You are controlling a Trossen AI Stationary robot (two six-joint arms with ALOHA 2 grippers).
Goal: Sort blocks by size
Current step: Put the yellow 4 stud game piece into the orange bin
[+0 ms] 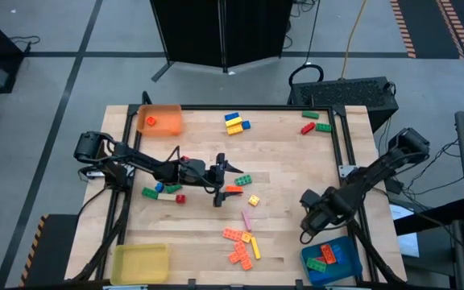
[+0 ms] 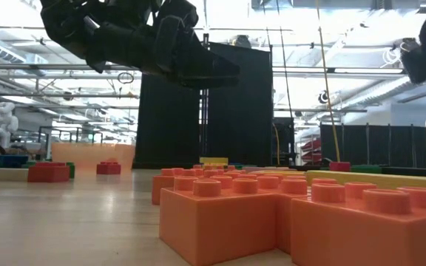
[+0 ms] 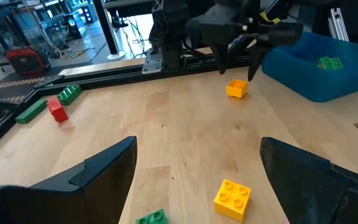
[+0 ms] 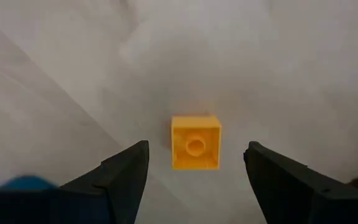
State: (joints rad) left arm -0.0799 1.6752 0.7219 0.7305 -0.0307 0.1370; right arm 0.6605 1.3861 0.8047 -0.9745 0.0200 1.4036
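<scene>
A small yellow upside-down two-by-two plastic brick [image 4: 196, 142] lies on the pale wooden surface [image 1: 296, 173] near its blue-tray corner, directly under the right claw [image 4: 196, 163], whose jaws stand apart and empty. Mid-surface, the left claw [image 1: 218, 180] hangs, also spread and empty, over scattered blocks [image 1: 242, 244]. The risk: an off-centre descent could tip or skid so small a brick, or close on nothing.

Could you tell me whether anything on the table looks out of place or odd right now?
One thing: the orange tray and blue tray each hold blocks, but the yellow tray is empty. Otherwise, loose blocks lie scattered, unsorted; nothing looks damaged.
</scene>
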